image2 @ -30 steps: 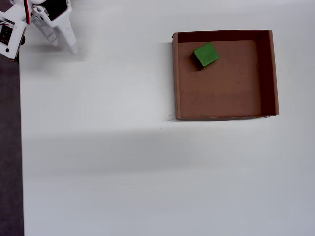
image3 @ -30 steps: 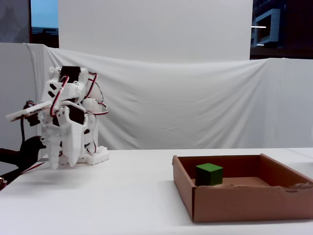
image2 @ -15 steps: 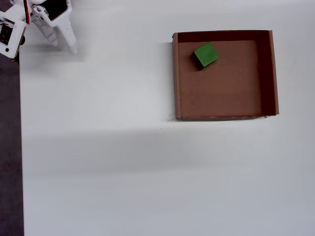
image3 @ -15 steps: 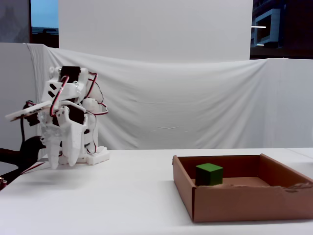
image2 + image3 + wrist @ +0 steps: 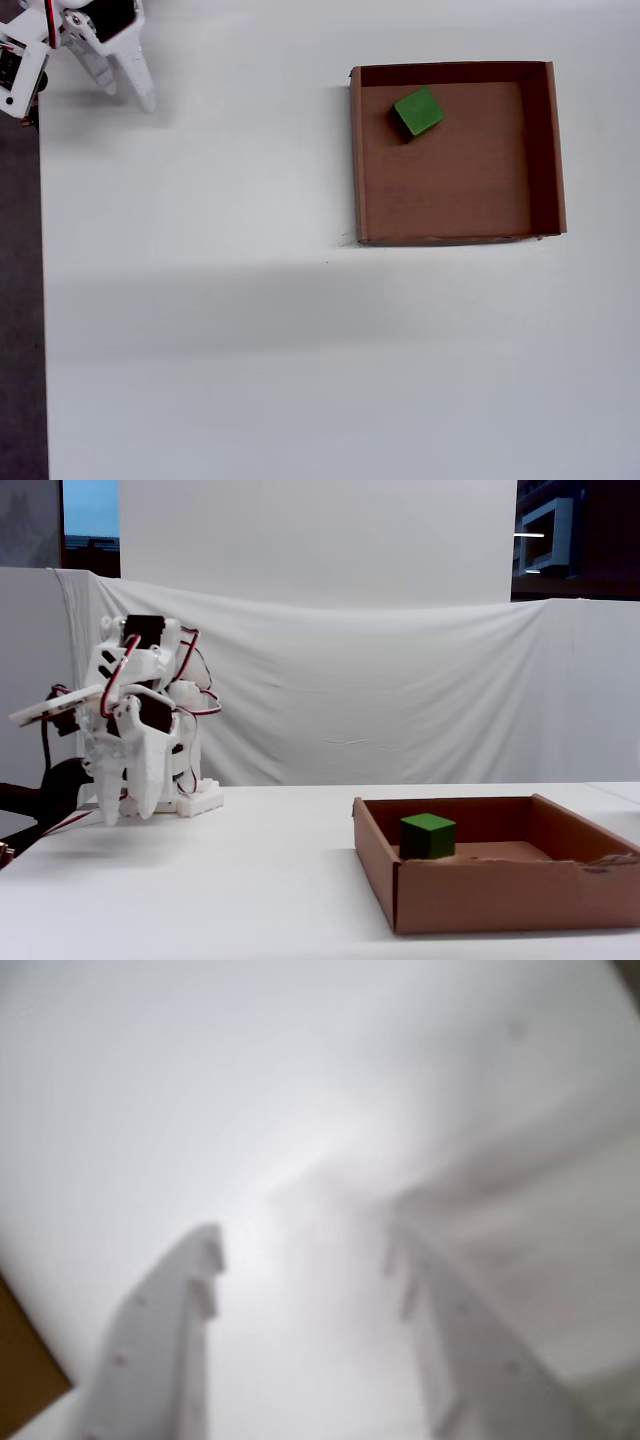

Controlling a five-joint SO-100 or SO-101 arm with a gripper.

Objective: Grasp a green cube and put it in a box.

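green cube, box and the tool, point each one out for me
green cube (image 5: 419, 110), overhead view, on its top face.
box (image 5: 455, 185), overhead view, on a bare part of its brown floor.
tool (image 5: 130, 810), fixed view, midway between its two white fingertips.

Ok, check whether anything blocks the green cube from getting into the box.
Nothing does: the green cube already rests on the floor of the box, near its upper-left corner in the overhead view. The gripper is folded back far off, empty, jaws apart.
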